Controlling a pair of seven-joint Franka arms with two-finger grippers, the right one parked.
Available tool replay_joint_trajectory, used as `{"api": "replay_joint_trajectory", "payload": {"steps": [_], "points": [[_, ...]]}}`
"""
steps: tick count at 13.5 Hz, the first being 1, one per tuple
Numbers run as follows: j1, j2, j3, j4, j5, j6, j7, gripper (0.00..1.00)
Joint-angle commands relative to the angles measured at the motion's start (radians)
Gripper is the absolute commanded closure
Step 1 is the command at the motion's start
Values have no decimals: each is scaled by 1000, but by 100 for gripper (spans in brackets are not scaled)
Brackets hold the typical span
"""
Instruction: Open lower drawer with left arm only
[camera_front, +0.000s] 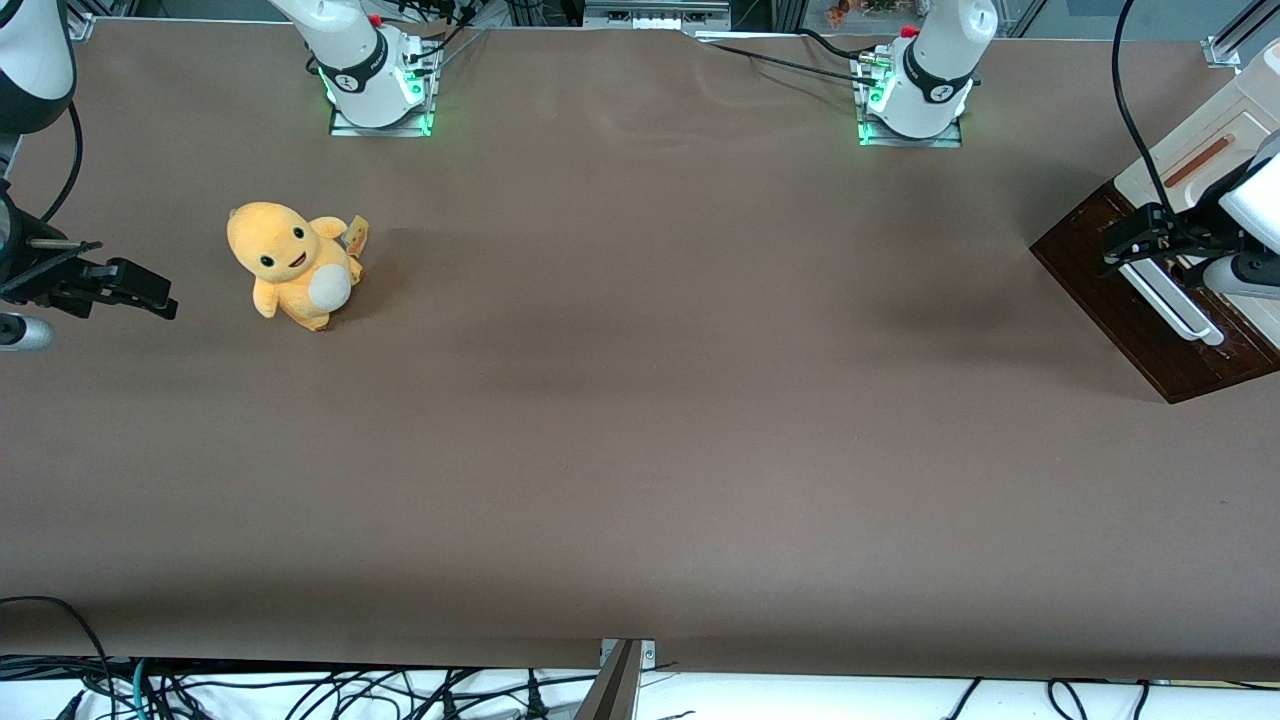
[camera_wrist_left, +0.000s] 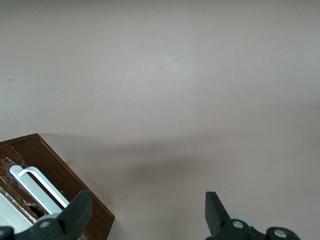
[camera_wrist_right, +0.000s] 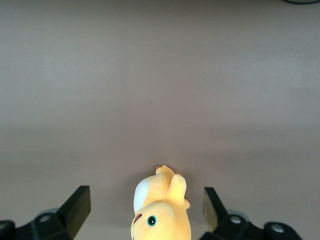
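The lower drawer (camera_front: 1105, 290) has a glossy dark brown front and a long white bar handle (camera_front: 1178, 308). It sits at the working arm's end of the table. The left arm (camera_front: 1252, 200) reaches in over it. Its black gripper (camera_front: 1125, 242) hangs just above the drawer front, beside the end of the handle that is farther from the front camera. In the left wrist view the gripper (camera_wrist_left: 145, 212) is open wide and empty, with bare table between its fingers. One finger (camera_wrist_left: 75, 210) is over the corner of the drawer front (camera_wrist_left: 57, 172), close to the handle (camera_wrist_left: 40, 182).
A cream panel with an orange-brown slot (camera_front: 1195, 155) sits above the drawer. A yellow plush toy (camera_front: 295, 262) sits toward the parked arm's end of the brown table (camera_front: 640, 420) and also shows in the right wrist view (camera_wrist_right: 161, 210). The left arm's base (camera_front: 920, 90) is at the table's back edge.
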Motion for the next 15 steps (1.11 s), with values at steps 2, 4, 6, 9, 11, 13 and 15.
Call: {"api": "replay_joint_trajectory", "payload": {"steps": [2,4,6,9,11,13,15], "points": [[-7,-11,7,-10,23,-8,23,0],[-4,-8,7,-7,21,-8,23,0],[-3,-8,7,-6,21,-8,23,0],[0,-8,7,-6,23,-9,24,0],[0,-8,7,-7,23,-9,24,0],[0,-7,7,-6,23,-11,23,0],[0,-7,7,-7,21,-11,24,0]]}}
